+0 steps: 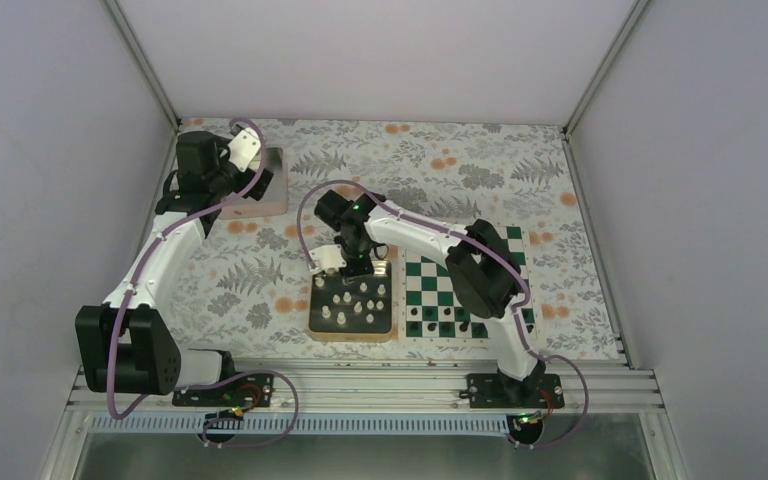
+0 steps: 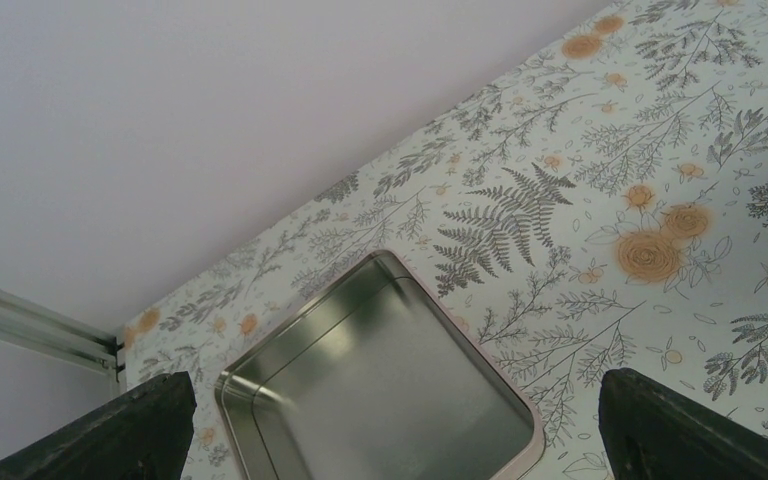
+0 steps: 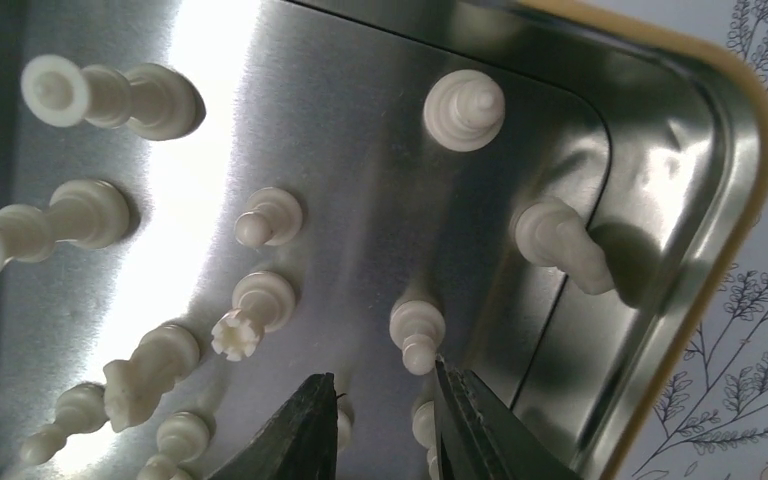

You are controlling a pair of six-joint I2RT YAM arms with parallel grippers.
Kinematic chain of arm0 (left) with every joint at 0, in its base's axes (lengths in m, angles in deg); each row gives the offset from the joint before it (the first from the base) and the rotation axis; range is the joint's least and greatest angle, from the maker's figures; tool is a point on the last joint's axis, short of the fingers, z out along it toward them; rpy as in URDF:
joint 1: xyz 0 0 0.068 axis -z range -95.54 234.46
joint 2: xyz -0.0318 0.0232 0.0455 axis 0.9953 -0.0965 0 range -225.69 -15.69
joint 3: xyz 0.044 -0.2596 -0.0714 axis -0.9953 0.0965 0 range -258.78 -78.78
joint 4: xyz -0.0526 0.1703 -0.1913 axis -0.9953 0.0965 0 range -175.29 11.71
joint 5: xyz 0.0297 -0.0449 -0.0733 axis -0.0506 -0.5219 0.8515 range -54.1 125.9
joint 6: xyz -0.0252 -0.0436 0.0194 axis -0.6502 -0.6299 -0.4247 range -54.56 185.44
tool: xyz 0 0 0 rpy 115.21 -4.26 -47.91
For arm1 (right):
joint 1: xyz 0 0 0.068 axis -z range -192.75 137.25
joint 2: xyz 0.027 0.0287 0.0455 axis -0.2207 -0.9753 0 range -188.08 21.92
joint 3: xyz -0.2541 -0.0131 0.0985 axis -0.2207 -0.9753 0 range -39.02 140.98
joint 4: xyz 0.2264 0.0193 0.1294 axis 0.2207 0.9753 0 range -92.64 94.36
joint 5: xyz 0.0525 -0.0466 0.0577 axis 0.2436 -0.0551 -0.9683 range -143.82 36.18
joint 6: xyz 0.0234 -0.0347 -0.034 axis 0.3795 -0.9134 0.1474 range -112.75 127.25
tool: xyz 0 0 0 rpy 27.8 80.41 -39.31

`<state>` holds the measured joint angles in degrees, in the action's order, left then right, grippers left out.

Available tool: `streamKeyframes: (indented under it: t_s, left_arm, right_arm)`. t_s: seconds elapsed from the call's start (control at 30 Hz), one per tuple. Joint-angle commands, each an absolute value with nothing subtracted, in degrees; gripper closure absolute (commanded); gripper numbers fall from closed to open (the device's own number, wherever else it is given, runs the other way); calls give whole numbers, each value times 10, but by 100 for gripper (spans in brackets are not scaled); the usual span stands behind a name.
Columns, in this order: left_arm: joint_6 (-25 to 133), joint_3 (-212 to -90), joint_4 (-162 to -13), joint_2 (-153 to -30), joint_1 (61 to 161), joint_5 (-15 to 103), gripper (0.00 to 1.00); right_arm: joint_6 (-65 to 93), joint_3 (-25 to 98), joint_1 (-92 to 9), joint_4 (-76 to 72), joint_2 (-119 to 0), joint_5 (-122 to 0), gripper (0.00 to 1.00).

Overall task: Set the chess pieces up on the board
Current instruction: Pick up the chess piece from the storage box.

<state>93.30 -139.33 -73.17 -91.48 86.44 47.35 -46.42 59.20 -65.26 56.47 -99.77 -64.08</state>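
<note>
We find the right end effector down over the gold-rimmed tray, jaws partly spread with bare tray floor showing in the gap. We see nothing pinched. The white chess pieces stand in the tray, upright on their bases as far as we can tell, so their long axes run up towards the descending arm. Only dark pieces are yet on the board, which lies flat on the desk just beside the tray on the robot's right.

The relation that matters is this. The nearest clear candidate, a pawn, sits just beyond the fingertips and off the centre line of the gap, towards the finger nearer the tray rim. Its head almost meets that fingertip. Two more pieces show partly behind the inner edges of the fingers, and we cannot tell which pieces they are.

We judge that the jaws must shift a little towards the rim side and forward to straddle the pawn before they close. The neighbouring pieces are close enough to be knocked.

The left end effector hangs wide apart and empty above a silver tin at the far left of the desk, well apart from the tray. The right arm is plainly the nearer.
</note>
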Motion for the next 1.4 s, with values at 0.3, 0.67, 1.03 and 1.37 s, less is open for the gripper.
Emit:
streamKeyframes:
  t_s: [0.3,0.67,1.03,1.37]
  left_arm:
    - [937,-1387,-737,-905,861,494,0]
    - [938,-1385,-736,-906,861,498,0]
    - [938,-1385,-735,-906,861,499,0]
    - [938,-1389,-734,-905,861,496,0]
  right_arm:
    - [-459,601,-659,533,-1022,-638,72]
    - [-458,604,-659,539,-1040,-639,76]
    - [-456,606,-659,542,-1019,-645,96]
    - [-450,625,-627,598,-935,-625,96]
